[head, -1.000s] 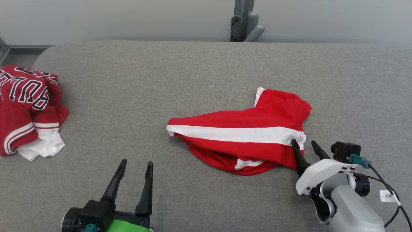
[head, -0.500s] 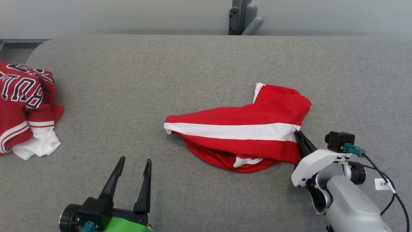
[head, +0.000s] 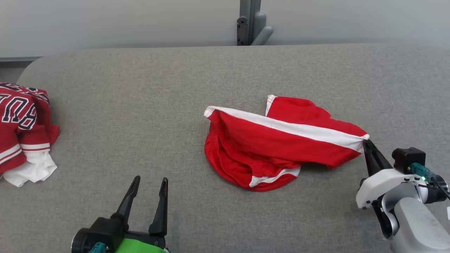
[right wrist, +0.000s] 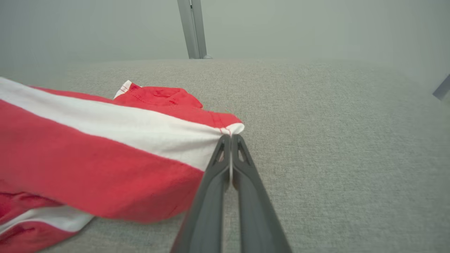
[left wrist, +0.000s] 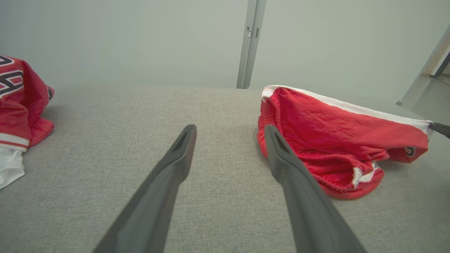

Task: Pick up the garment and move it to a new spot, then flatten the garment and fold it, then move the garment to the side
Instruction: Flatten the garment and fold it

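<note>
The garment [head: 281,147], red shorts with a white stripe [head: 302,129] down the side, sits a little right of centre on the grey table [head: 140,105]. Most of it lies bunched on the cloth top, while its right end is drawn out to a point and held up off the surface, with shadow beneath. I can't tell how the layers lie under that raised flap. The gathered waistband [left wrist: 318,157] curls round the near left side, and part of it tucks under where I lose it. On the left wrist view there is a small dark mark [left wrist: 409,151] near the lifted leg's lower corner, too small for me to read. The right gripper [head: 366,142] has its two fingers pressed together on the corner where the white stripe ends. From its own wrist view I see the hem vanish between the tips, so how much cloth is inside the pinch is hidden. The left gripper [head: 150,181] is low at the near left, fingers spread wide with nothing between them, well apart from the garment. I can't tell whether it rests on the table or hangs just above it. At the far left edge lies a crumpled red jersey [head: 21,133] with dark lettering and white trim, cut off by the frame so the word is unreadable. Behind the table a grey post [head: 248,21] stands against a pale wall [head: 105,21], with its top cut off.
</note>
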You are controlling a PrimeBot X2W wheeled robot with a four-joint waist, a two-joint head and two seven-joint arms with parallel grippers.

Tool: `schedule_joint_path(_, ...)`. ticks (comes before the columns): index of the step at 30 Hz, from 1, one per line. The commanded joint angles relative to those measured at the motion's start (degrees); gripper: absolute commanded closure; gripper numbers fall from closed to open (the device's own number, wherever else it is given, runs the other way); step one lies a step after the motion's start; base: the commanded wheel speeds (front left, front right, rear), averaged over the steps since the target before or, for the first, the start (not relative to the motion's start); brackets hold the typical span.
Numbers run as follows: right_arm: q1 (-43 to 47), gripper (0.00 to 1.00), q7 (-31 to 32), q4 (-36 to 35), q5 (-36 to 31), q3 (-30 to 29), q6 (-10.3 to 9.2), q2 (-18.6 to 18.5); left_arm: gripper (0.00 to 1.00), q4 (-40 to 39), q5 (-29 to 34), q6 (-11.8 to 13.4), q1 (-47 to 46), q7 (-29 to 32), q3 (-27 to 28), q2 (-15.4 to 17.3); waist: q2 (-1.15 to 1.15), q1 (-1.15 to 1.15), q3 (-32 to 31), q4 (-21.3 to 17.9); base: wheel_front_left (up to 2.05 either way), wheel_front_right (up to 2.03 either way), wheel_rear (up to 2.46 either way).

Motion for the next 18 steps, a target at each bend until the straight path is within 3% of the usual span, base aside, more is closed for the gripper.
schedule_joint_path(1, 0.88, 1.0, -0.09, -0.43, -0.98, -0.24, -0.04, -0.2, 0.0, 0.53, -1.64, -0.25, 0.02, -0.14, -0.04, -0.03, 0.0, 0.0, -0.33, -0.51, 0.0, 0.0, 0.0)
schedule_joint_path(6, 2.33, 1.0, -0.09, -1.57, -3.75, -1.33, -0.04, -0.6, 0.0, 3.89, -8.58, -0.28, -4.95, 0.75, -4.15, 1.19, 0.0, 0.0, -0.58, -0.97, 0.0, 0.0, 0.0)
schedule_joint_path(11, 2.4, 1.0, -0.09, -1.71, -5.43, -0.54, -0.04, -0.22, 0.0, 6.92, -13.85, -0.26, -15.23, 6.92, -7.57, 3.27, 0.0, 0.0, -0.04, -1.24, 0.0, 0.0, 0.0)
schedule_joint_path(15, 0.89, 1.0, -0.09, -1.29, -6.23, 0.75, -0.04, 0.36, 0.0, 14.1, -22.43, 0.28, -23.85, 16.74, -6.06, 0.92, 0.0, 0.0, 0.75, -2.39, 0.0, 0.0, 0.0)
schedule_joint_path(18, -0.19, 1.0, -0.09, -0.91, -6.56, 1.83, -0.04, 0.77, 0.0, 19.3, -29.76, 2.62, -28.49, 24.1, -5.55, 0.02, 0.0, 0.0, 1.57, -3.55, 0.0, 0.0, 0.0)
